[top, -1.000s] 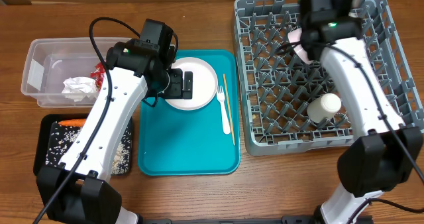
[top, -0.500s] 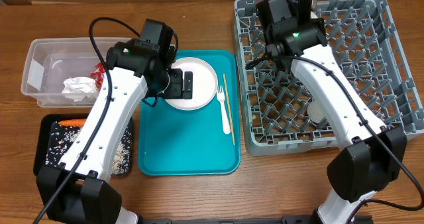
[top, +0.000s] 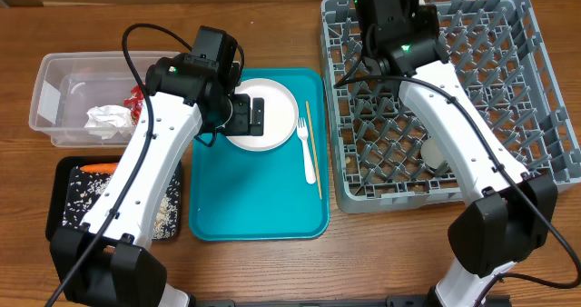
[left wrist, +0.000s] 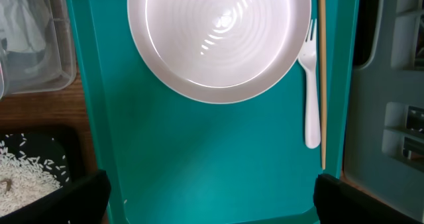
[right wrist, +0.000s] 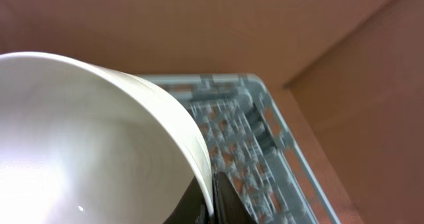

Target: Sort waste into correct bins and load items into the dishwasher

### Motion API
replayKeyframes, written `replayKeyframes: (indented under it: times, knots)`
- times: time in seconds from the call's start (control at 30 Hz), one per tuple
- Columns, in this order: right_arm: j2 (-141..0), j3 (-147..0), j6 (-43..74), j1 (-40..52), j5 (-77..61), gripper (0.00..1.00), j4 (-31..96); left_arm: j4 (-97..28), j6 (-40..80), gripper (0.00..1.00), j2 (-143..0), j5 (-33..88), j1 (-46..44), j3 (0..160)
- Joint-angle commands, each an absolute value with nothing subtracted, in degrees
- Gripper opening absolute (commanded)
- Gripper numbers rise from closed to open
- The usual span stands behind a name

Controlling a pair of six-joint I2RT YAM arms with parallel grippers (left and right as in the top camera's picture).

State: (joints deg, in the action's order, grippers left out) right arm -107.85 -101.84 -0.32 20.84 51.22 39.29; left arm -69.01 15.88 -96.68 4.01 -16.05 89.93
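My left gripper (left wrist: 212, 201) is open and empty, hovering over the teal tray (left wrist: 199, 158) just in front of a round white plate (left wrist: 218, 38). A white plastic fork (left wrist: 311, 111) and a thin wooden stick (left wrist: 322, 85) lie right of the plate. My right gripper (right wrist: 212, 197) is shut on the rim of a white bowl (right wrist: 86, 138), held tilted above the grey dish rack (right wrist: 265, 151). In the overhead view the right wrist (top: 395, 16) is over the rack's (top: 545, 80) back left part and the bowl is hidden beneath it.
The clear tub (top: 64, 89) at the left holds a white napkin (top: 109, 119) and a red wrapper (top: 136, 95). The black tray (top: 64, 175) in front of it holds a carrot (top: 95, 168) and rice scraps (top: 86, 193). A white cup (top: 436, 153) lies in the rack, partly behind the right arm.
My right arm has swung from the rack's back right toward its back left corner, carrying the bowl. The left arm has not moved.
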Motion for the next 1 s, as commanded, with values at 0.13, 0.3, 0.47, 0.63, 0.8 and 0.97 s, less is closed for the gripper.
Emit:
replayKeyframes:
  times: [0.13, 0.3, 0.47, 0.63, 0.8, 0.97]
  knots:
    - [-111.3, -102.3, -26.5, 20.8, 42.5, 0.04, 25.6, -68.9, 15.2, 1.0, -96.7, 4.0, -15.8, 89.7]
    - [-114.0, -102.3, -40.3, 19.7, 30.7, 0.04, 19.1, -68.9, 15.2, 1.0, -96.7, 4.0, -15.8, 89.7]
    - [-115.5, -102.3, -53.4, 17.8, 26.1, 0.04, 18.3, -68.9, 15.2, 1.0, -96.7, 4.0, -15.8, 89.7]
    - [-116.6, -102.3, -59.0, 16.3, 25.1, 0.04, 18.1, -68.9, 15.2, 1.0, -96.7, 4.0, -15.8, 89.7]
    - [-118.6, -102.3, -57.1, 16.0, 24.9, 0.04, 17.8, -68.9, 15.2, 1.0, -96.7, 4.0, -15.8, 89.7]
    - [-121.0, -102.3, -48.2, 16.0, 23.6, 0.04, 14.7, -68.9, 15.2, 1.0, -96.7, 4.0, -15.8, 89.7]
